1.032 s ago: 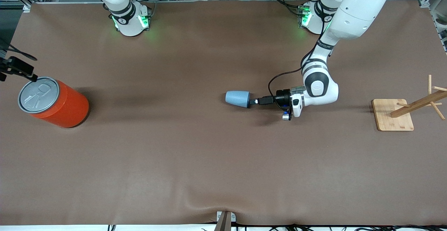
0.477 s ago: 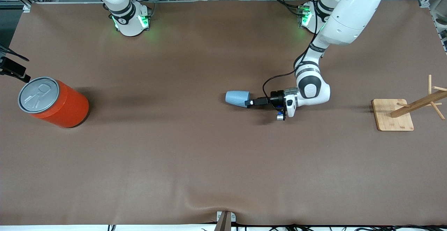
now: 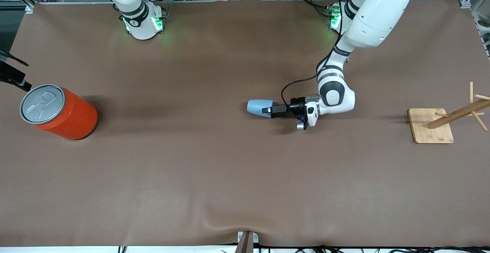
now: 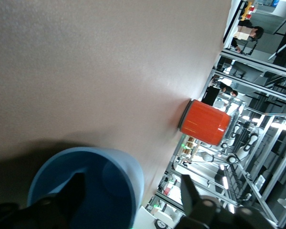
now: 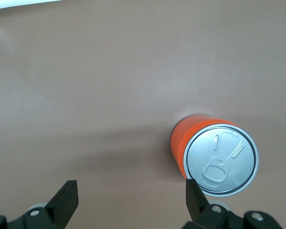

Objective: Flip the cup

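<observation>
You had the left claw (image 3: 267, 111) at the mouth of the light-blue cup (image 3: 257, 107) a second ago. By this moment it had pushed in toward the right arm's end of the surface (image 3: 214, 176), so that its tips overlapped the rim. The cup itself had hardly shifted. It lay on its side at mid-height in the front view, a little toward the left arm's end, mouth facing the claw. I judged that the approach was over and the grasp on the rim was about to begin, with the flip itself not yet started.

In the left wrist view, one finger (image 4: 75, 188) sat inside the dark-blue hollow and the other (image 4: 188, 188) stood outside the wall. The two were well apart, so the left claw straddled the wall and had not yet pinched it. Whether either finger touched the plastic, you could not tell.

Your right claw (image 5: 128, 202) waited above the orange can (image 3: 67, 117) at the right arm's end, fingers spread wide and holding nothing. The wooden rack (image 3: 440, 124) stood untouched at the left arm's end.
</observation>
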You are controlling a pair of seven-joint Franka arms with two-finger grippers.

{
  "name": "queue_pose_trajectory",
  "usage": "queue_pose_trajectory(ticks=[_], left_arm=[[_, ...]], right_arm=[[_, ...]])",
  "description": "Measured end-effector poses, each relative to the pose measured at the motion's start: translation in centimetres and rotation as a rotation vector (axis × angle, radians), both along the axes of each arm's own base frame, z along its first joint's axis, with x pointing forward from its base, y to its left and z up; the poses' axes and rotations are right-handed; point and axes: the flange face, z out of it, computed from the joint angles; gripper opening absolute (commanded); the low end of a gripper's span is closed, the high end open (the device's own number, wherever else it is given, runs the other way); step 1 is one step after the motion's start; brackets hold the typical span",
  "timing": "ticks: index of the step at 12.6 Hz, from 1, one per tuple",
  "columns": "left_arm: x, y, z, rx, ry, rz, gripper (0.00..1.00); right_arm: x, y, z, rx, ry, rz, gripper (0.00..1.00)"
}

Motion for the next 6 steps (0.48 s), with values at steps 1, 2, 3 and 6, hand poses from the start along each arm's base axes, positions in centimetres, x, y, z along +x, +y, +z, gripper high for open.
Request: queue_pose_trajectory(ticks=[1,2,3,6], left_arm=[[-0.12,-0.2,-0.03,0.006,-0.003,-0.003,0.0],[-0.16,-0.31,-0.03,0.008,-0.005,-0.004,0.0],[-0.16,-0.38,-0.01,0.009,-0.007,-0.005,0.0],[0.28,-0.65,0.44,0.001,-0.017,-0.002,0.0]], right_arm=[[-0.01,-0.05,0.02,0.0,0.0,-0.006,1.0],[-0.03,-0.19,0.02,0.0,0.0,-0.003,1.0],[-0.05,-0.3,0.03,-0.002,-0.001,0.017,1.0],[-0.04,-0.2,0.01,-0.012,-0.001,0.069,1.0]])
